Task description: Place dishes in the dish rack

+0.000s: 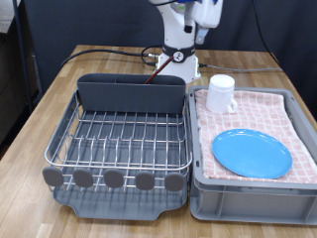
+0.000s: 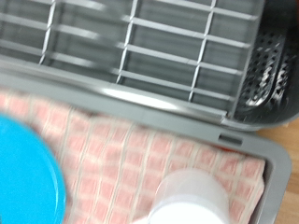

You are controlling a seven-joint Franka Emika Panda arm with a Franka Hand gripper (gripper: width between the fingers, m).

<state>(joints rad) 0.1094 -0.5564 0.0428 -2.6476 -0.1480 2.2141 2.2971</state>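
Observation:
The dish rack [image 1: 124, 139], silver wire on a dark grey tray, stands at the exterior view's left with its tall grey cutlery compartment [image 1: 132, 94] at the back; it holds no dishes. The white mug [image 1: 220, 92] and the light-blue plate [image 1: 253, 153] sit on the pink checked cloth [image 1: 272, 111] in the grey bin. My gripper's hand [image 1: 204, 12] hangs high above the mug's end of the bin, fingers open. The wrist view shows the mug [image 2: 192, 198], plate [image 2: 26, 177] and rack [image 2: 159, 42] below, blurred. The wooden spoon's handle sticks up from the cutlery compartment.
The grey plastic bin [image 1: 248, 198] stands close beside the rack on the wooden table [image 1: 59, 89]. The robot base [image 1: 178, 55] and black cables [image 1: 99, 52] lie behind the rack. The bin's rim [image 2: 140, 105] runs between the cloth and the rack.

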